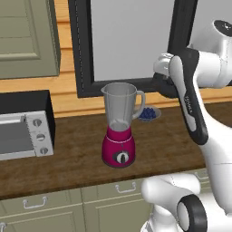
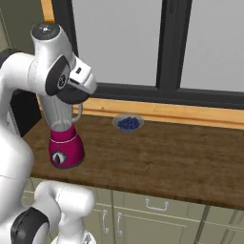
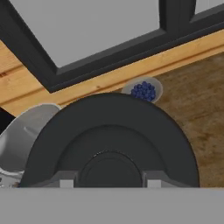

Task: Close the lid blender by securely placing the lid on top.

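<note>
the end effector [image 3: 107,183] is clamped on the lid [image 3: 111,144], a flat round black disc that sits right in front of the hand camera, its two finger tips [image 3: 66,183] on either side of the raised knob at the disc's centre. in the hand view the lid covers part of the clear grey jar [image 3: 26,133], whose open rim peeks out at the lid's left side, so the lid is up in the air, offset to one side of the jar mouth and not seated on it.

the blender [image 1: 119,129] stands upright on the wooden bench [image 1: 81,149], magenta base down, black dial facing the cabinets, its jar handle turned toward the window side. in the left base view the jar's mouth is open, with nothing on it. the small dish of blue berries [image 1: 148,113] sits just behind and to the right of the blender, near the wooden sill, apart from it. the toaster oven [image 1: 25,129] rests at the left end of the bench, well apart from the blender.

in the right base view the arm's wrist [image 2: 76,83] hangs just above the blender [image 2: 66,145], hiding the upper part of the jar; the berries dish [image 2: 127,123] lies beside it to the right.
</note>
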### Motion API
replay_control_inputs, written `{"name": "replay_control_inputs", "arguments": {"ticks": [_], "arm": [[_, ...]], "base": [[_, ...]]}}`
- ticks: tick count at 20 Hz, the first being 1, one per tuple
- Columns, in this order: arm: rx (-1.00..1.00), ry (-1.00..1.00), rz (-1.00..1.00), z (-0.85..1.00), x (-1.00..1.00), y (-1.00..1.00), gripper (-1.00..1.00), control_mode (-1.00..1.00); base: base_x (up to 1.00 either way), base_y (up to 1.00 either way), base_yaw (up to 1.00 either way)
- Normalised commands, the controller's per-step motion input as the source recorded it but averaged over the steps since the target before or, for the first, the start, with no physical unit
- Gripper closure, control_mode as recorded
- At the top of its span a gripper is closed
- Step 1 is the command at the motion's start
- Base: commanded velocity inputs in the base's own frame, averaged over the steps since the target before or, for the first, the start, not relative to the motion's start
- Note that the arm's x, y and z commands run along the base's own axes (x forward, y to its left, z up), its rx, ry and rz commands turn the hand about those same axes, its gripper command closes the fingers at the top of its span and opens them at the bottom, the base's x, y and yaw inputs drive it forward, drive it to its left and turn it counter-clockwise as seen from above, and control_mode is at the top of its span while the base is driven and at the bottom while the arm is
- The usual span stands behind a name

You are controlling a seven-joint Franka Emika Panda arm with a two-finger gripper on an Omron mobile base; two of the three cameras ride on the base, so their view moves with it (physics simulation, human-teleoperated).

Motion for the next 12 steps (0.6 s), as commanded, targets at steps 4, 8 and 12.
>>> {"name": "replay_control_inputs", "arguments": {"ticks": [4, 8, 12], "arm": [[0.0, 0.01, -0.06, 0.25, 0.12, 0.99, 1.0, -1.0], [0.0, 0.03, -0.1, 0.02, 0.24, 0.68, 1.0, -1.0], [0.0, 0.09, -0.07, 0.0, 0.46, 0.25, 1.0, -1.0]], "base": [[0.0, 0.0, 0.0], [0.0, 0.0, 0.0], [0.0, 0.0, 0.0]]}}
